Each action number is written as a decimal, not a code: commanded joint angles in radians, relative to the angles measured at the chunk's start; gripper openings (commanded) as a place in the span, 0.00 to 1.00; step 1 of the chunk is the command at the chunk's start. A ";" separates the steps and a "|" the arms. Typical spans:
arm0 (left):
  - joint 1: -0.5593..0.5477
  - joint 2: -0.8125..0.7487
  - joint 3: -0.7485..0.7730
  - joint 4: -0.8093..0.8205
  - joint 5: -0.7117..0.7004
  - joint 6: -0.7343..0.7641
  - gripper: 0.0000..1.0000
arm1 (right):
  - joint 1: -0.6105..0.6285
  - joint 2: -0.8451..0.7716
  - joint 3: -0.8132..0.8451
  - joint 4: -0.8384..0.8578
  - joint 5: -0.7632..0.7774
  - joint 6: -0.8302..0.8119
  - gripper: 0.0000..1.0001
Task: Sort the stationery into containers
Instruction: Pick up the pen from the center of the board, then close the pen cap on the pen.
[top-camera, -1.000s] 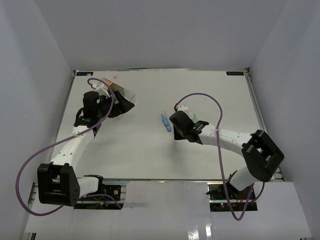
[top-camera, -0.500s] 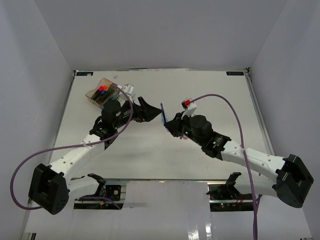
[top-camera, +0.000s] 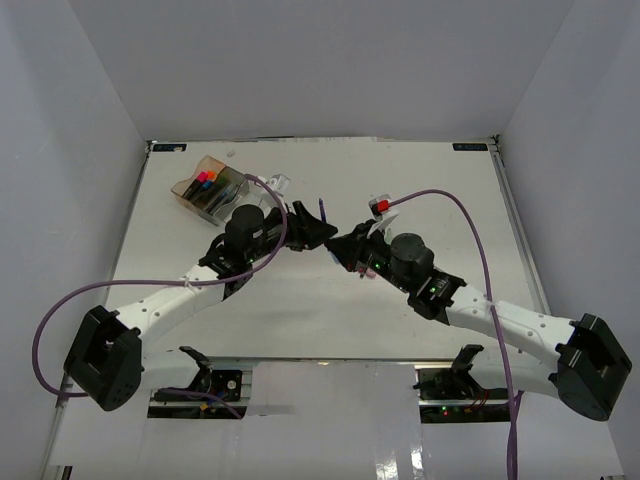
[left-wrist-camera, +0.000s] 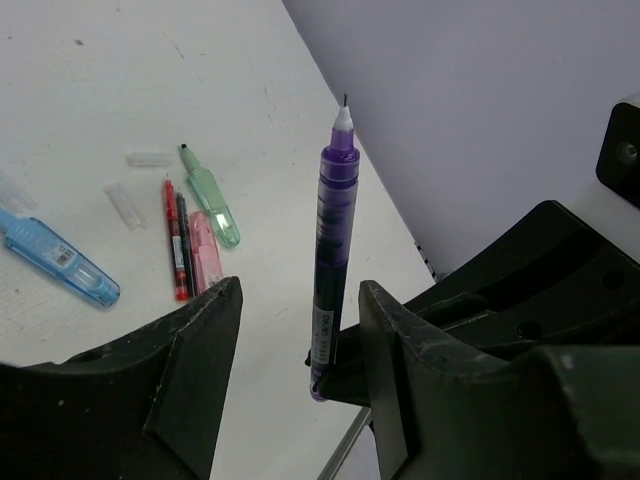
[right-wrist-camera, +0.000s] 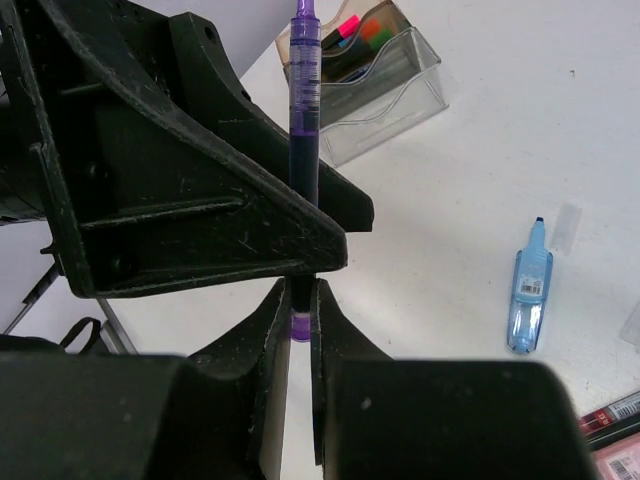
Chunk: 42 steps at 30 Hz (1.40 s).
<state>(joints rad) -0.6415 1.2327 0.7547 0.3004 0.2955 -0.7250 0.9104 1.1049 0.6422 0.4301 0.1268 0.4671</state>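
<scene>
A purple thin pen stands upright in mid-air over the table's middle, tip up. My right gripper is shut on its lower end. My left gripper is open, one finger on each side of the pen's barrel, with a gap on the left side. In the top view both grippers meet at the pen. The containers sit at the far left, holding several highlighters with coloured caps; they also show behind the pen in the right wrist view.
Loose stationery lies on the table under the grippers: a blue highlighter, a mint one, a red pen, a black pen and a pink one. Three clear caps lie nearby.
The right gripper lifted the purple pen off the table to the middle. The left arm swung from the containers to the pen, and its jaws narrowed around it.
</scene>
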 joint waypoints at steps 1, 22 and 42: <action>-0.010 0.004 0.037 0.054 -0.012 -0.005 0.60 | 0.002 -0.025 -0.006 0.085 -0.004 -0.004 0.08; -0.012 0.028 0.064 0.007 -0.036 0.102 0.08 | 0.001 -0.059 -0.061 -0.030 0.040 -0.024 0.68; 0.299 0.041 0.207 -0.379 0.195 0.550 0.05 | -0.332 0.264 0.304 -0.566 0.031 -0.257 0.96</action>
<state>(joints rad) -0.3363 1.3273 0.9741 -0.0414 0.4397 -0.2707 0.5995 1.2911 0.8429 -0.0425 0.1864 0.2665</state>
